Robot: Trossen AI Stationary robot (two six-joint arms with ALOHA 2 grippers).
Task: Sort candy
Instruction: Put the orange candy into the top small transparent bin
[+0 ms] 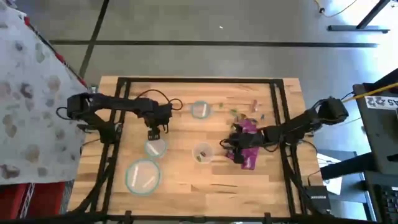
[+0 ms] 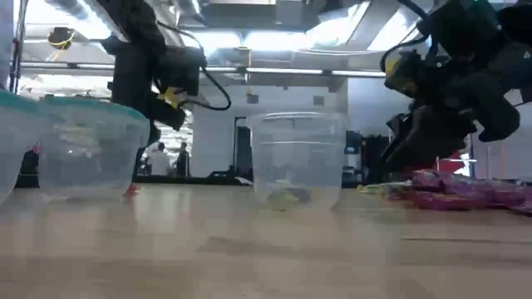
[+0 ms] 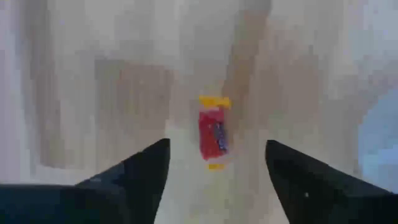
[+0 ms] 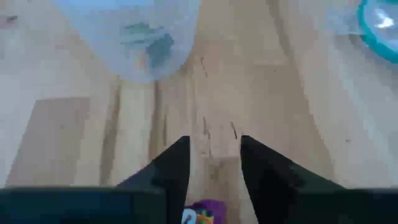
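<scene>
Landmark: the small clear cup (image 1: 203, 151) mid-table, with a bit of greenish candy (image 2: 287, 196) at its bottom.

Nearest the table's front edge: the large bowl (image 1: 143, 175), front-left of the cup, with pale pieces inside that I can't identify. Just behind it, left of the cup, sits a smaller bowl (image 1: 155, 147).

Left gripper (image 1: 155, 132) hangs just behind that smaller bowl, fingers (image 3: 140, 169) spread wide and holding nothing. In the left wrist view a red sweet with yellow ends (image 3: 213, 132) lies below, between the fingers and free of both. From the low view a small red bit (image 2: 130, 190) shows at the base of the bowls on that side.

Right gripper (image 1: 229, 144) is just right of the cup, low over the table. Its fingers (image 4: 171, 163) stand a narrow gap apart, and the right wrist view shows a purple wrapper (image 4: 200, 213) at the base of that gap. Can't tell whether it's pinched or only lying beneath.

The heap of magenta packets (image 1: 249, 148) lies right of the cup, partly under the right arm. In the low view it is flat on the wood.

Farther back: a third bowl (image 1: 200, 110) behind the cup, and loose sweets (image 1: 254, 106) scattered behind and right of the cup, pinkish and greenish.

Beyond the table, a person (image 2: 155, 158) stands in the room, far off.
</scene>
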